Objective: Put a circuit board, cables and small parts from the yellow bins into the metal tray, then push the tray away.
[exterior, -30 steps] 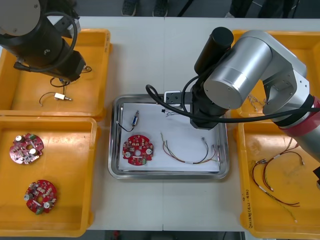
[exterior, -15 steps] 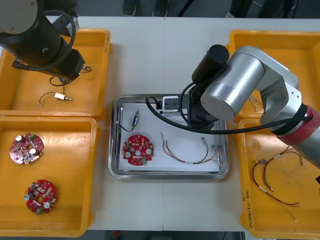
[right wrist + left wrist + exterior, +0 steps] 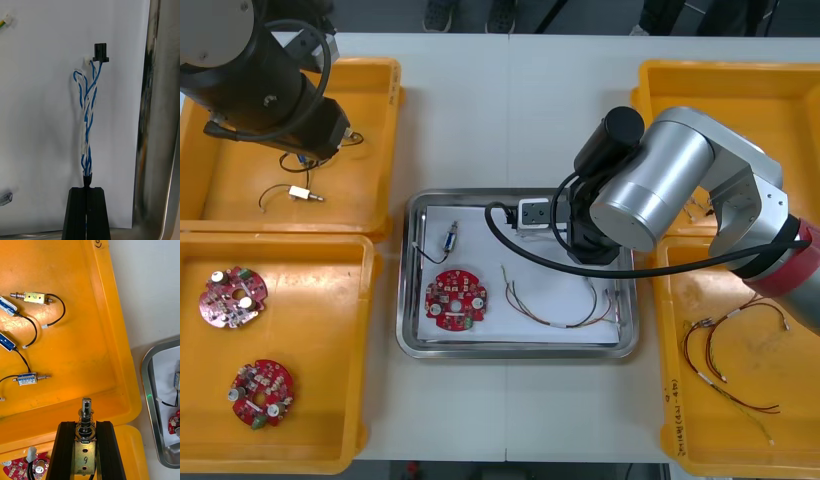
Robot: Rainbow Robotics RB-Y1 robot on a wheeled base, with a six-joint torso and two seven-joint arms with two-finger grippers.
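Step in hand: placing, with right gripper (image 3: 87, 189) pinched on twisted blue and white cable (image 3: 87, 112), stretched ahead of it over white-lined metal tray (image 3: 157, 112). Beside, left gripper (image 3: 84, 425) clamped on small silvery metal part (image 3: 85, 408) above yellow plastic bin (image 3: 75, 352). Next, likely: lower and release cable.

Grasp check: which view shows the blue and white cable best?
Right wrist view: the whole cable shows, pinched in the right gripper over the tray. Front view: the right arm hides it; left wrist view faces a bin.
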